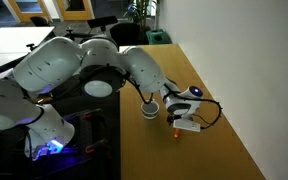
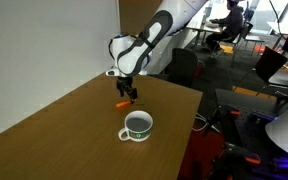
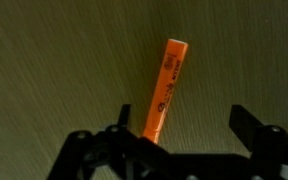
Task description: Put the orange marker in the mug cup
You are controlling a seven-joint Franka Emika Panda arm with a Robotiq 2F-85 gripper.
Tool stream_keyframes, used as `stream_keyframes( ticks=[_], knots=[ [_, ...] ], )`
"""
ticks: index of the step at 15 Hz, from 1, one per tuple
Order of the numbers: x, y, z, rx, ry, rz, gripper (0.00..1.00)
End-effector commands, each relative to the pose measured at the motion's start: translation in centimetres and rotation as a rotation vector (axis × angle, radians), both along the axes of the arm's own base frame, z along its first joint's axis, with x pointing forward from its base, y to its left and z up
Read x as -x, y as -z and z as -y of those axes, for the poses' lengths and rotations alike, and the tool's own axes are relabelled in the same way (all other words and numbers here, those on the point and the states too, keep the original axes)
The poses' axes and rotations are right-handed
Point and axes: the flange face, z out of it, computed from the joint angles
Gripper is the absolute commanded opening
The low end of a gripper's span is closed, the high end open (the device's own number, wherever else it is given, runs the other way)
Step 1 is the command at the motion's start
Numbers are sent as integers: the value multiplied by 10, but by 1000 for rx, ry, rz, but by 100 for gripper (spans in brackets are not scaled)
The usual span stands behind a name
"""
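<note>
The orange marker (image 3: 165, 86) lies flat on the wooden table (image 2: 54, 125). It shows as a small orange spot under the gripper in both exterior views (image 2: 122, 103) (image 1: 174, 130). My gripper (image 3: 182, 120) is open and empty, low over the marker, its fingers on either side of the marker's near end; the marker lies closer to the left finger. The gripper also shows in both exterior views (image 2: 130, 93) (image 1: 182, 122). The mug cup (image 2: 137, 125) stands upright on the table a short way from the marker, with a white rim and a light outer wall. It also shows beside the arm (image 1: 150, 109).
The table's edge (image 2: 189, 130) runs close by the cup. Beyond it are dark equipment and cables (image 2: 249, 130). A white wall (image 2: 34, 40) borders the table's other side. Office desks and chairs (image 2: 274, 60) stand in the background.
</note>
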Motion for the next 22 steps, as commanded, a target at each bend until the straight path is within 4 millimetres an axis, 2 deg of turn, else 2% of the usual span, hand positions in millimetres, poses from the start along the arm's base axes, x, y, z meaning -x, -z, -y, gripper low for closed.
stream_keyframes(
  ticks=[1, 6, 8, 9, 13, 14, 15, 16, 18, 19, 22],
  knots=[
    [-9, 5, 1, -14, -10, -14, 100],
    [-11, 14, 3, -15, -3, -21, 100],
    [-13, 16, 3, -16, -2, -24, 91],
    [-13, 17, 4, -17, -1, -25, 73],
    [-16, 18, 5, -19, 1, -29, 68],
    [-17, 19, 6, -19, 2, -30, 71],
    [-17, 19, 6, -19, 2, -31, 68],
    [-18, 18, 6, -18, 1, -31, 62],
    [-19, 17, 7, -18, 1, -31, 36],
    [-20, 17, 7, -18, 1, -30, 27],
    [-21, 16, 8, -15, -1, -30, 7]
  ],
)
